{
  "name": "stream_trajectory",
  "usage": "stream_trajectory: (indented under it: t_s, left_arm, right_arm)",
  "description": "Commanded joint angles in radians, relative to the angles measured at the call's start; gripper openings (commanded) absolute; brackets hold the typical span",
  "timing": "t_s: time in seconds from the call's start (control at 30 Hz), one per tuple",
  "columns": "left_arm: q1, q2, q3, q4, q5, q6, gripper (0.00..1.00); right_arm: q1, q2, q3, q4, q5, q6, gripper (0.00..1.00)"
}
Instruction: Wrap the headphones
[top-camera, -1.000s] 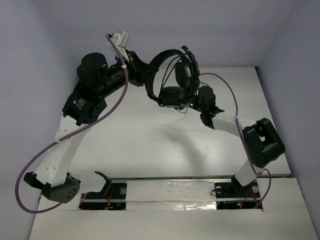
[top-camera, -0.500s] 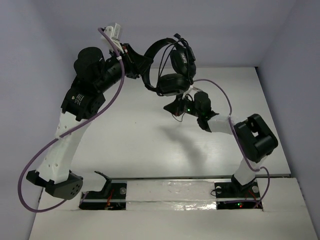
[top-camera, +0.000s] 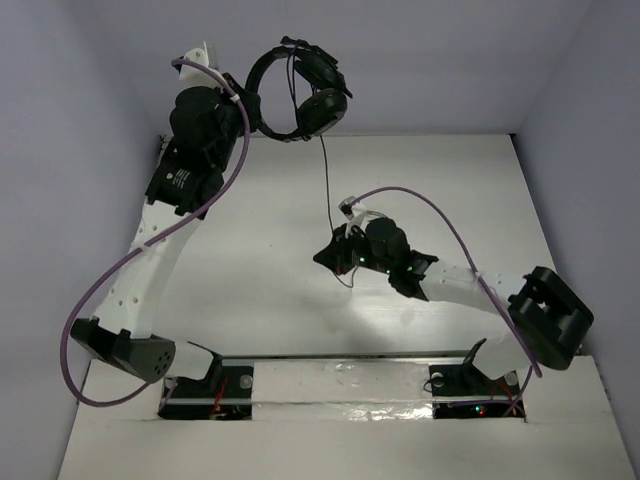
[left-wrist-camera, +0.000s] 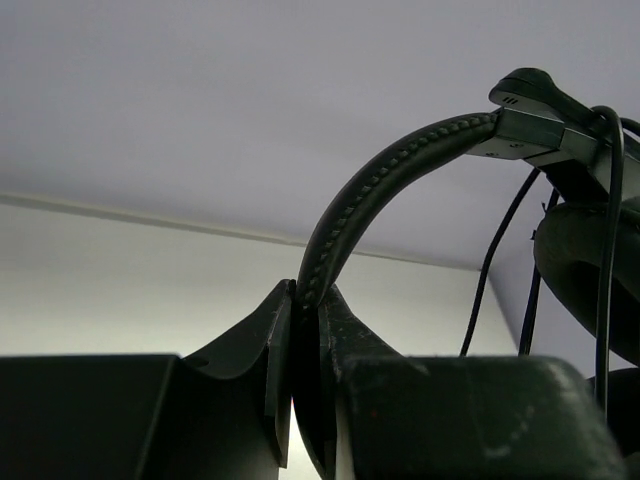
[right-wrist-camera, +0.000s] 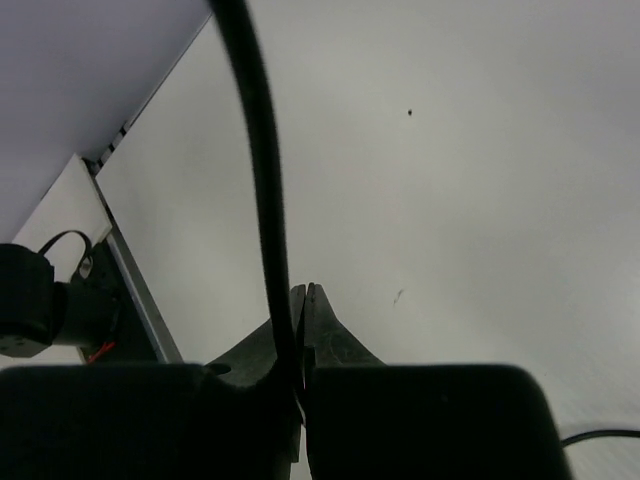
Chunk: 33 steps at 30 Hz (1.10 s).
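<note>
Overhead: white bench, pale walls; the headphones hang high at the back, further left than before. Left wrist: left hand clamps the headband. Right wrist: right hand, newly closed, pinches the cord above the bench.

1. Left arm rears up high; left hand clamps the headphones by the headband.
2. Right arm stretches low toward the left; right hand pinches the cord, which rises above it.
</note>
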Motion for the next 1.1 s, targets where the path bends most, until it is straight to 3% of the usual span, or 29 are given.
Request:
stream_trajectory:
  t_s: [0.0,0.37,0.63,1.07]
  left_arm:
    - [0.012,0.013,-0.027,0.15,-0.144,-0.012,0.0]
    - [0.032,0.153,-0.117,0.17,-0.319,0.007,0.0]
    - [0.032,0.254,-0.146,0.152,-0.291,-0.001,0.0]
    - [-0.173,0.251,-0.468,0.17,-0.259,0.037,0.0]
  right_arm:
    - [0.062,-0.072,0.013,-0.169,0.131,-0.008,0.0]
    - [0.269,-0.174,0.183,-0.617,0.324,-0.057,0.0]
    - [0.304,-0.184,0.315,-0.807,0.349,-0.1,0.0]
    - [0.304,-0.215,0.571,-0.951,0.676,-0.293,0.0]
